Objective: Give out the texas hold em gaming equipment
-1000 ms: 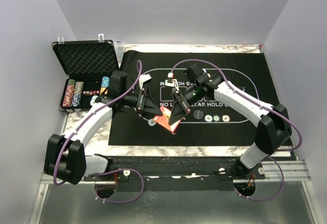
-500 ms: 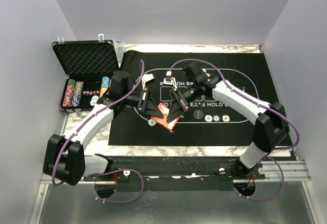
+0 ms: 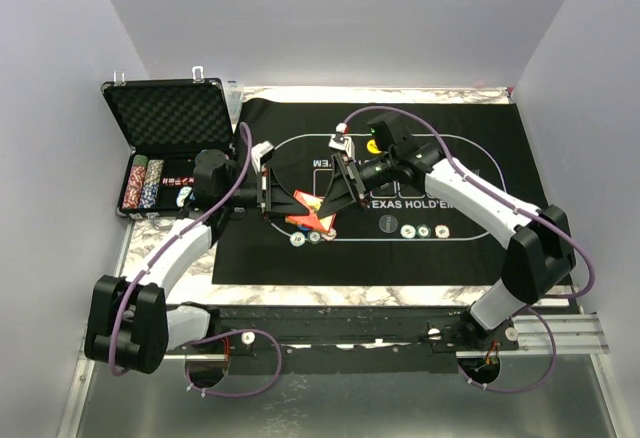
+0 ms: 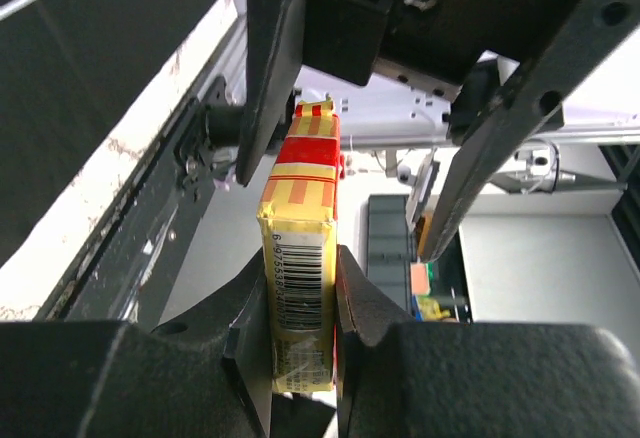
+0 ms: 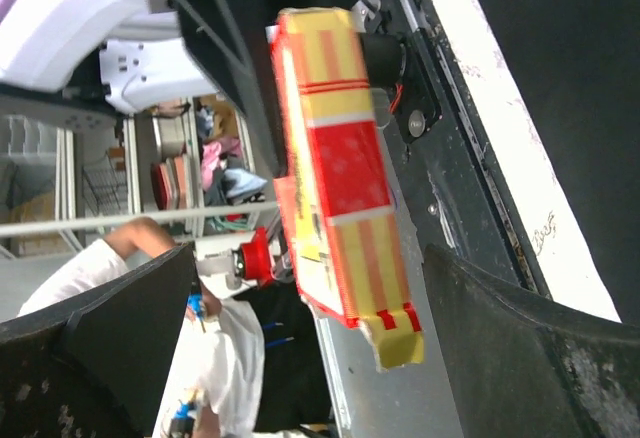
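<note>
The red-orange and yellow card box (image 4: 298,220) stands on edge between the pads of my left gripper (image 4: 300,308), which is shut on its barcode end. From above, the box (image 3: 309,217) hangs over the black mat, with the left gripper (image 3: 276,201) on its left. My right gripper (image 5: 310,263) is wide open. Its fingers (image 5: 520,348) stand on either side of the box (image 5: 340,173) and do not touch it. A few poker chips (image 3: 305,238) lie just under the box. Three more chips (image 3: 425,231) sit in a row to the right.
The open black foam-lined case (image 3: 165,118) stands at the far left with stacks of chips (image 3: 148,184) in its tray. The felt mat (image 3: 480,148) covers the marble table (image 3: 330,294). The right arm (image 3: 470,198) reaches in from the right.
The right gripper has opened and let go of the card box. The left gripper has shut on it, and the box has shifted left and slightly up.
</note>
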`<action>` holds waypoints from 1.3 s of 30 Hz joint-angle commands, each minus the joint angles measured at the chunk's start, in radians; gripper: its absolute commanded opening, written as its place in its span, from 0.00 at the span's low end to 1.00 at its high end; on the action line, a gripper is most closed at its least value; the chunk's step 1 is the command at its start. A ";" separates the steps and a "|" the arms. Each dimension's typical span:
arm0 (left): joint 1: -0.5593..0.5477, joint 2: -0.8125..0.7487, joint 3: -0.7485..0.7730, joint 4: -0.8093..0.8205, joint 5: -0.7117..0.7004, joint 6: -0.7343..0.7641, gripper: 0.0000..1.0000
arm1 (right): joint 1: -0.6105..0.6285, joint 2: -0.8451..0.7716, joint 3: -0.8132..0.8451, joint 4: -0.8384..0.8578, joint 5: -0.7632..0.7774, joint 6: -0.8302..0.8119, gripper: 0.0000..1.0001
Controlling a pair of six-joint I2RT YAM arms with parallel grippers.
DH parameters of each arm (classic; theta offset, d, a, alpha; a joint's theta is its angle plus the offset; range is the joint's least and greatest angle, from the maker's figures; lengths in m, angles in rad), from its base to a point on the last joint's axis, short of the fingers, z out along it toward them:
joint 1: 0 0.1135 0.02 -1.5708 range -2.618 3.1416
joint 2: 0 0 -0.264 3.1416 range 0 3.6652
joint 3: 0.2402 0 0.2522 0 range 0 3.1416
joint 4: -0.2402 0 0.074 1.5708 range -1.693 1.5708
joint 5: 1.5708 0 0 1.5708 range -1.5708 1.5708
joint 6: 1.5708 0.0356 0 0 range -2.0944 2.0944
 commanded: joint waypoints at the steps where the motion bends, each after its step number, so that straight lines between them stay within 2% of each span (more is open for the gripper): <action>1: 0.022 -0.074 -0.005 0.129 -0.100 -0.095 0.00 | -0.002 0.017 -0.022 0.086 0.084 0.151 1.00; 6: 0.033 -0.128 -0.025 0.108 -0.201 -0.112 0.00 | -0.002 0.077 0.031 0.201 0.073 0.283 0.98; 9: 0.033 -0.151 0.011 -0.042 -0.274 -0.034 0.00 | -0.002 0.101 0.068 0.233 0.069 0.324 0.94; 11: 0.034 -0.162 0.045 -0.174 -0.322 0.039 0.00 | -0.002 0.102 0.069 0.249 0.069 0.345 0.88; 14: 0.032 -0.166 0.084 -0.284 -0.367 0.102 0.00 | -0.002 0.096 0.028 0.293 0.058 0.378 0.78; 17: 0.030 -0.171 0.116 -0.401 -0.410 0.168 0.00 | -0.002 0.088 -0.024 0.347 0.040 0.416 0.72; 22: 0.017 -0.169 0.156 -0.500 -0.455 0.241 0.00 | -0.002 0.071 -0.096 0.486 0.034 0.479 0.52; 26: 0.004 -0.174 0.191 -0.579 -0.488 0.295 0.00 | -0.002 0.090 -0.132 0.613 0.024 0.564 0.51; 33: -0.001 -0.177 0.220 -0.647 -0.543 0.322 0.00 | -0.001 0.089 -0.179 0.742 0.023 0.629 0.57; 39: -0.006 -0.164 0.216 -0.635 -0.509 0.319 0.24 | -0.002 0.086 -0.252 0.922 -0.001 0.706 0.56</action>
